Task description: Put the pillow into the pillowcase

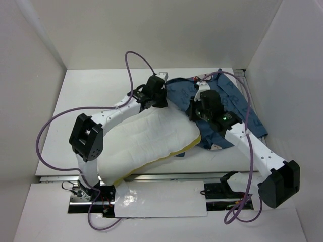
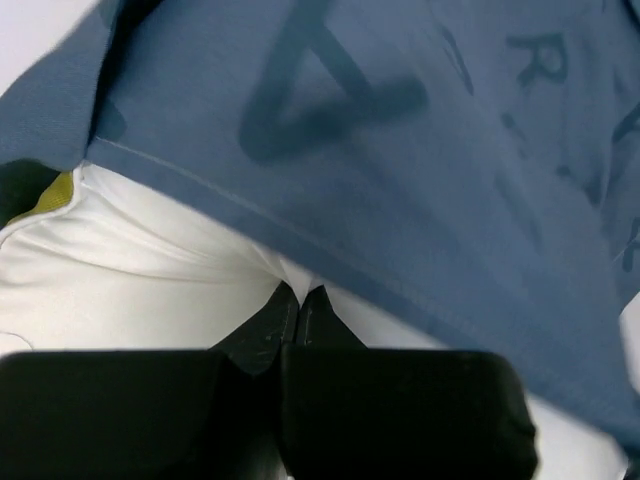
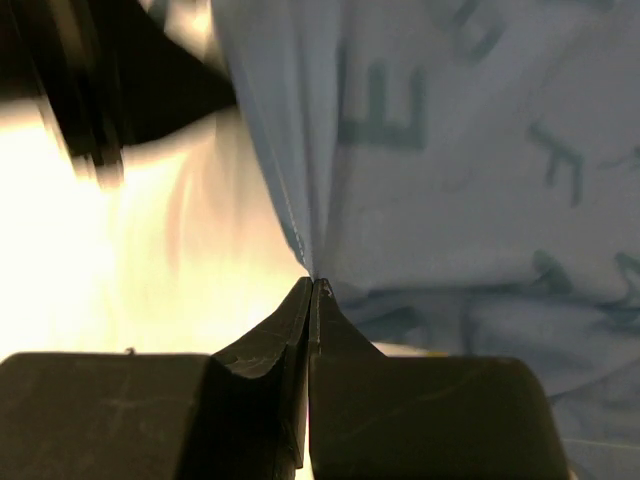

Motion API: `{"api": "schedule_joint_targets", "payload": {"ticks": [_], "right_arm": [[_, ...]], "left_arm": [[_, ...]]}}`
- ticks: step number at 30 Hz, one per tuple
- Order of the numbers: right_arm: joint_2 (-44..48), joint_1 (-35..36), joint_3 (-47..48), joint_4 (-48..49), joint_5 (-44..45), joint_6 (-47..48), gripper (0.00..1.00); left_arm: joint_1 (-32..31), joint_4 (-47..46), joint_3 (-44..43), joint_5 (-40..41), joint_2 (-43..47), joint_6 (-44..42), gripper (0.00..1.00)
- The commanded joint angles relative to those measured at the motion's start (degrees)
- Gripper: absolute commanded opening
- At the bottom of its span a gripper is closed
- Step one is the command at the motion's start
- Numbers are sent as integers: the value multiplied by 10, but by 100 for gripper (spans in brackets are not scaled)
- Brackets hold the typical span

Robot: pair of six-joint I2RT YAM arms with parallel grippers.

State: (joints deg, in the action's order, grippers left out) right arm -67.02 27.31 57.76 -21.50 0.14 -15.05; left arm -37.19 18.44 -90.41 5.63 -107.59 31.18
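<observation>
Almost all of the pillow [image 1: 151, 138] is bare on the table [image 1: 75, 101]; only its 1 o'clock edge is under the pillowcase [image 1: 180, 96]. My right hand [image 3: 312, 288] pinches the hem, and my left hand [image 2: 300, 295] is clenched, perhaps on the pillow.

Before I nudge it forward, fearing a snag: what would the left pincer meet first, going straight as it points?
Probably the white pillow: the shut left pincer looks pressed into it, the pillowcase hem just beyond. Depth is unclear.

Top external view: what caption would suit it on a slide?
Left arm and right arm reach to where the white pillow meets the blue pillowcase.
</observation>
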Motion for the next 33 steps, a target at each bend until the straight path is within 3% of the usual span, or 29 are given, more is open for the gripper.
{"api": "schedule_joint_targets", "payload": {"ticks": [1,4,7,8,12,14,15,17,21,25,26,28,29,30,33], "right_arm": [[15,26,-14,-36,-44,38,0],[10,40,-14,-64,-16,43,0],[4,40,-9,-69,12,49,0],[-4,40,-9,-62,12,49,0],[-22,40,-9,-33,14,33,0],[-29,32,-9,-33,41,18,0],[-37,27,-9,-41,50,11,0],[-51,9,-9,-48,64,-10,0],[-59,-32,-9,-53,63,-31,0],[-59,-44,-15,-37,34,-18,0],[-59,-44,-15,-37,34,-5,0],[-65,-44,-8,-32,3,13,0],[-65,-37,-8,-32,-8,22,3],[-80,-37,2,-38,-17,37,20],[-110,-13,45,-62,12,53,49]], "left_arm": [[4,-45,-58,-23,-24,-37,0],[4,-66,-73,-18,-31,-66,0],[-3,-115,-65,-51,-31,-109,0],[-3,-124,-65,-95,-31,-131,0],[-3,-148,-52,-133,-51,-126,0],[3,-126,-52,-133,-57,-115,29],[3,-112,-52,-126,-57,-115,38],[3,-89,-17,-103,-38,-120,48],[3,-71,80,-26,88,-127,58],[-3,-54,171,-17,176,-128,68],[-3,-54,186,-29,210,-128,75],[-8,-64,224,-36,236,-141,100],[-13,-64,230,-20,243,-147,100],[-13,-64,230,-8,243,-147,100],[-13,-36,205,37,209,-136,100]]}}
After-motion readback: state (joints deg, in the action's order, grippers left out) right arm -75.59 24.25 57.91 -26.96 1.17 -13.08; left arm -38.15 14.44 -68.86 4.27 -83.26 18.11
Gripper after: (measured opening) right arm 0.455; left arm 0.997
